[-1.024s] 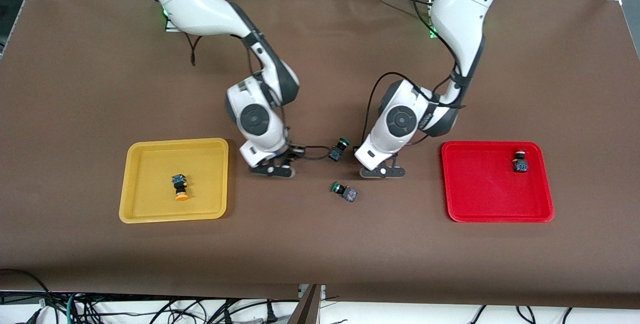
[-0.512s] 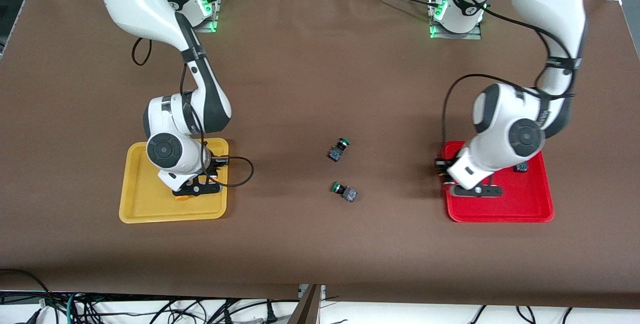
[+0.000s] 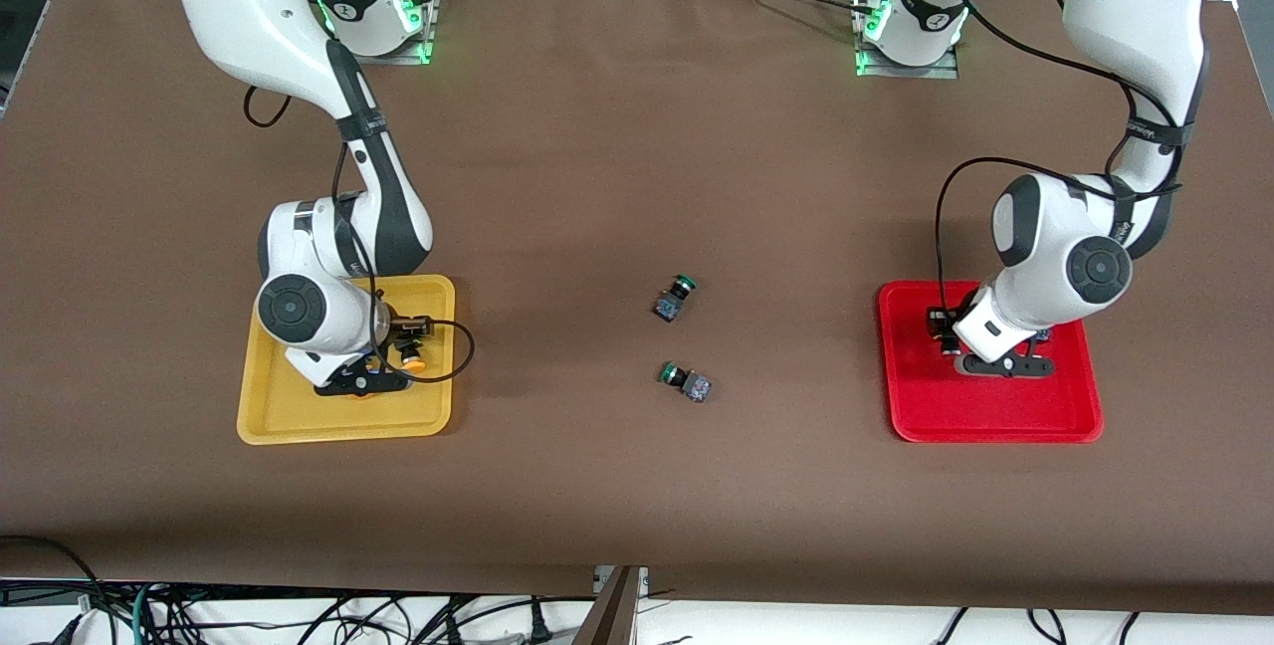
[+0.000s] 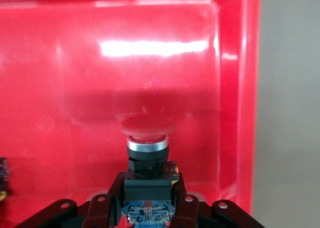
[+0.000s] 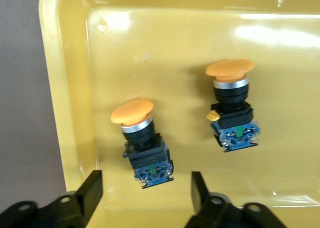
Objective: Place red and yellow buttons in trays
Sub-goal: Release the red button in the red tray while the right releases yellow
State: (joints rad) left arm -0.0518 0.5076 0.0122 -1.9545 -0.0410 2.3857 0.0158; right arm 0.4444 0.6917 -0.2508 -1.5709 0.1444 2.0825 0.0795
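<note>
Holding a red button by its black body, the left gripper hangs low over the red tray, fingers closed on the square part just above the grey-blue base. The red cap points out to the side, so the long axis seems to lie level, across the fingers. A second switch shows only at the edge of the left wrist view.

The right gripper is over the yellow tray with its fingers spread wide and gripping nothing. Two yellow buttons lie on their sides on the tray floor, well apart, caps turned about the same way, long axes nearly parallel.

These switches look small, light and stiff. The round cap and metal ring would likely slip, so the flat-sided black body is the better place to take hold. A drop from low height should do no harm, though a button may roll on its cap.

Two green switches lie on the table between the trays.
</note>
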